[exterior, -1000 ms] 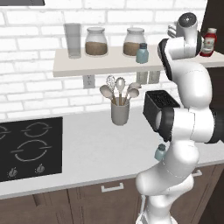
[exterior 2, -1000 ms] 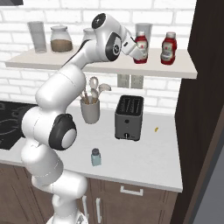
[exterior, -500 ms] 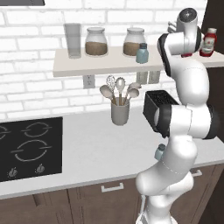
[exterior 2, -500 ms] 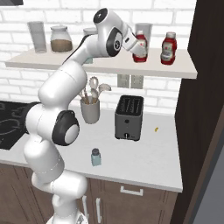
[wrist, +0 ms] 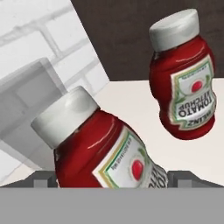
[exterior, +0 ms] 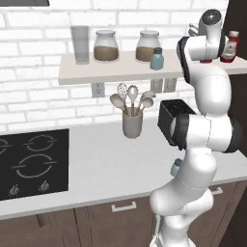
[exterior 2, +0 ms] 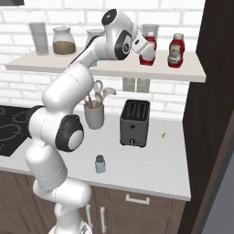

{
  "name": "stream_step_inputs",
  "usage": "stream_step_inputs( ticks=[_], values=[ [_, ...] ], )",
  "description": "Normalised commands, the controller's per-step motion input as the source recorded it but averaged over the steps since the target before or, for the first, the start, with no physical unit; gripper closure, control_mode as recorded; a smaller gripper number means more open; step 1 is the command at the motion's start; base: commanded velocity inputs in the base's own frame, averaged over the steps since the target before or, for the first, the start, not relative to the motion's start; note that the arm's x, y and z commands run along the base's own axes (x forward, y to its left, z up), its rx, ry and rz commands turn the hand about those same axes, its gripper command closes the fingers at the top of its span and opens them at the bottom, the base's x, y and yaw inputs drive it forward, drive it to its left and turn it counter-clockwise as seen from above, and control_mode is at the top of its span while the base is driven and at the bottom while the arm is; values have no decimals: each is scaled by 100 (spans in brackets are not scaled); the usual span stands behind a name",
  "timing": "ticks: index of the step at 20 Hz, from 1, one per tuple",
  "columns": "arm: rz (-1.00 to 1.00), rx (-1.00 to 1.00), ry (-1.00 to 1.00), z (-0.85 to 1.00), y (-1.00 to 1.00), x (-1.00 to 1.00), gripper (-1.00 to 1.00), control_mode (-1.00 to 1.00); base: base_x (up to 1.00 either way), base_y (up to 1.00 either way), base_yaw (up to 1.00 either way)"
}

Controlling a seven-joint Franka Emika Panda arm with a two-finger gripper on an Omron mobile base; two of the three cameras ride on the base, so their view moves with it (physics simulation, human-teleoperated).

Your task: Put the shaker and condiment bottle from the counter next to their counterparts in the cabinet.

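Wall: white brick is seen behind the cabinet (exterior 2: 183,73).
Gripper (exterior 2: 147,45): fingers are spread wide around the condiment bottle (wrist: 103,148).
Bottle: placed on the cabinet beside its twin (exterior 2: 176,49).
Shaker (exterior 2: 100,164): left on the counter (exterior 2: 151,173).

White glossy arm (exterior 2: 68,87), rounded segments, dark joint bands (black-grey), small dark claw tips.

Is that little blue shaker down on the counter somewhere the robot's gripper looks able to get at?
Probably yes: the shaker stands alone on open counter by the robot's base, nothing crowding it. The gripper, open, is up at the shelf beside a ketchup bottle.
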Motion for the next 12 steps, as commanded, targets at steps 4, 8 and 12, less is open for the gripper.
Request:
stream_step_inputs(
  ticks=[4, 8, 12],
  values=[
    [0, 0, -2, 0, -14, 0, -100, -100, 0, 0, 0],
    [0, 0, -7, 0, 0, -7, -100, -100, 0, 0, 0],
    [0, -4, -16, 0, 0, -27, -100, -100, 0, 0, 0]
  ],
)
